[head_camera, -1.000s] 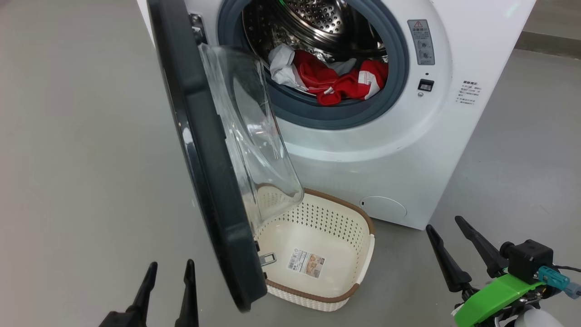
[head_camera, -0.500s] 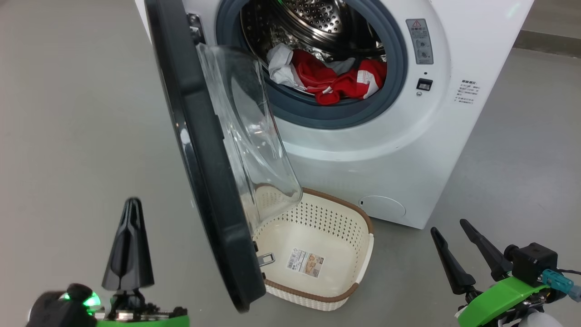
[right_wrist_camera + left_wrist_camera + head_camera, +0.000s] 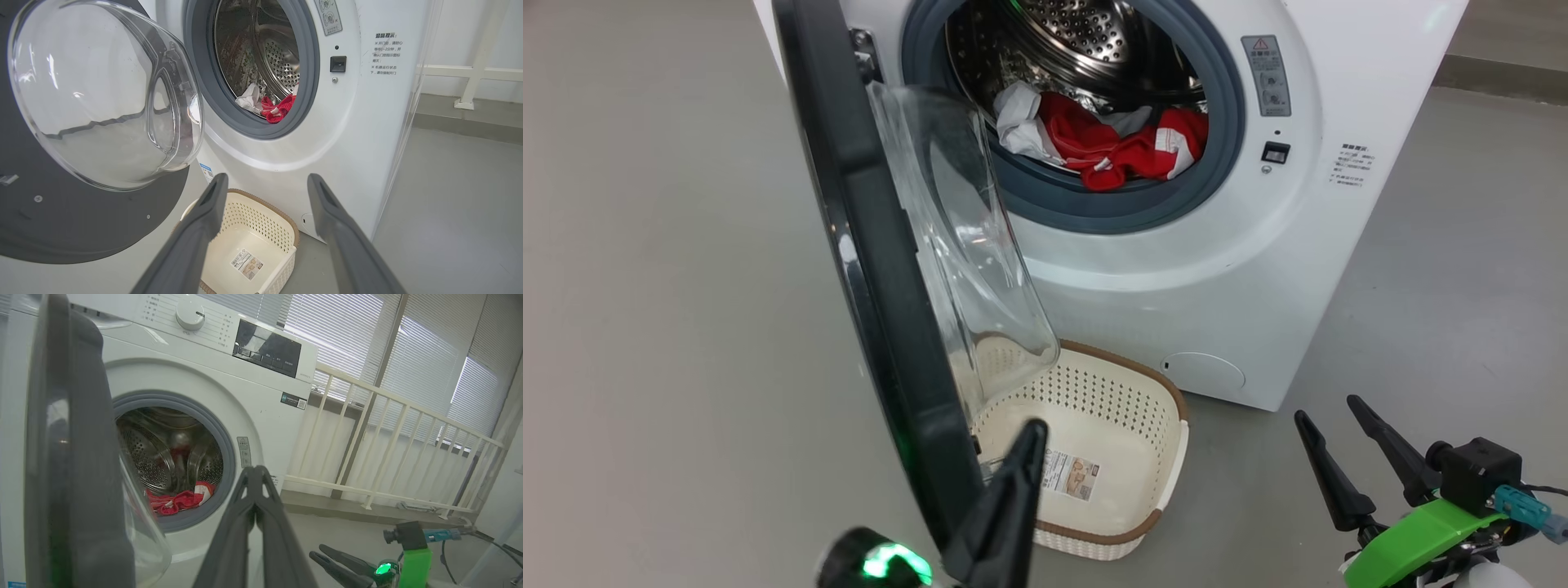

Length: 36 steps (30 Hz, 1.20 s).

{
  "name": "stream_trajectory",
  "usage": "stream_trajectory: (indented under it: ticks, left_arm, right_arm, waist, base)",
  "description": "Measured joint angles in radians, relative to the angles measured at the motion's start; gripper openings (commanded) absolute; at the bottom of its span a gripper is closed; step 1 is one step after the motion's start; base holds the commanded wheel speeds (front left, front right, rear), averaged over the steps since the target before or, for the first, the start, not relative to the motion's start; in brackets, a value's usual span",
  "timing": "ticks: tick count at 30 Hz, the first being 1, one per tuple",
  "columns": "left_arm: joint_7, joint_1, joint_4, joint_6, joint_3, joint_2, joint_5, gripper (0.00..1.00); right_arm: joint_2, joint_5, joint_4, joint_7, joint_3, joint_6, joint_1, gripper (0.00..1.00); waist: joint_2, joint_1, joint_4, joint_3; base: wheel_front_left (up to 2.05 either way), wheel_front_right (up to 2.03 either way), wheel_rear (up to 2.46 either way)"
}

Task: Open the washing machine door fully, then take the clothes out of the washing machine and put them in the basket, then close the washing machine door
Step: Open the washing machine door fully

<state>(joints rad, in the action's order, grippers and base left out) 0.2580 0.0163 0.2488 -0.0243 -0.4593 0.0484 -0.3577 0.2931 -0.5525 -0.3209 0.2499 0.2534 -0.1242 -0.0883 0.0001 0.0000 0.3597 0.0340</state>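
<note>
Now the left gripper point(image 3: 1031, 433) has its two dark fingers pressed together on nothing, pointing up and forward beside the lower free edge of the washing machine door point(image 3: 882, 269). Whether it touches that edge cannot be told. The door stands swung out from the washing machine point(image 3: 1217, 269), its black rim just left of this gripper and its clear glass bowl point(image 3: 964, 245) bulging over the space ahead of the fingertips. From the left wrist view, the drum mouth lies ahead and to the left of the closed tips, and the clothes point(image 3: 1119, 147), red with white patches, are heaped at the bottom of the steel drum point(image 3: 1086, 33) against the grey rubber ring point(image 3: 1094, 212). The basket point(image 3: 1168, 400) sits on the floor point(image 3: 645, 327) just ahead and to the right of the left gripper, under the glass bowl and at the foot of the machine, with a paper label point(image 3: 1072, 474) on its bare bottom. The right gripper point(image 3: 1327, 412) is well off to the right, fingers spread apart and empty, above the floor. In its own wrist view the basket lies ahead and below, between the two fingers, the door is up to its left, and the clothes are farther ahead and higher.
</note>
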Motion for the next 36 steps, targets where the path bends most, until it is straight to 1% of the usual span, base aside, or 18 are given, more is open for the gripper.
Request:
stream_trajectory:
  ticks: [2, 5, 9, 11, 17, 24, 36]
  left_arm:
    - [0.0, 0.0, -0.064, 0.008, -0.034, 0.0, -0.018, 0.0]
    - [-0.001, 0.001, -0.16, 0.008, -0.057, 0.001, -0.038, 0.0]
    - [-0.001, 0.009, -0.275, 0.005, -0.056, 0.001, -0.049, 0.0]
    - [-0.001, 0.014, -0.314, -0.004, -0.047, 0.001, -0.058, 0.0]
    - [-0.001, 0.034, -0.345, -0.016, -0.016, 0.001, -0.086, 0.0]
    - [-0.001, 0.035, -0.369, -0.038, 0.023, 0.001, -0.093, 0.0]
    - [-0.001, 0.029, -0.382, -0.036, 0.091, -0.007, -0.078, 0.0]
  right_arm:
    - [0.0, 0.0, 0.0, 0.0, 0.001, 0.0, 0.0, 1.0]
    - [0.0, 0.0, 0.0, 0.0, 0.006, 0.0, 0.0, 1.0]
    - [0.0, 0.0, 0.0, 0.0, 0.008, 0.0, 0.0, 1.0]
    - [0.0, 0.0, 0.0, 0.0, 0.012, 0.0, 0.0, 1.0]
    - [0.0, 0.0, 0.0, 0.0, 0.015, 0.0, 0.0, 1.0]
    - [0.0, 0.0, 0.0, 0.0, 0.015, 0.0, 0.0, 1.0]
    - [0.0, 0.002, 0.001, 0.0, 0.015, 0.0, 0.0, 1.0]
  waist:
    - [0.0, 0.0, -0.002, 0.001]
    - [0.0, 0.0, -0.004, 0.001]
    - [0.0, 0.0, -0.006, 0.0]
    - [0.0, 0.0, -0.008, -0.002]
    - [0.0, 0.0, -0.013, -0.005]
    - [0.0, 0.0, -0.008, -0.003]
    - [0.0, 0.0, 0.008, 0.001]
  base:
    - [0.0, 0.0, 0.0]
    - [0.0, 0.0, 0.0]
    - [0.0, 0.0, 0.0]
    - [0.0, 0.0, 0.0]
    - [0.0, 0.0, 0.0]
    - [0.0, 0.0, 0.0]
    - [0.0, 0.0, 0.0]
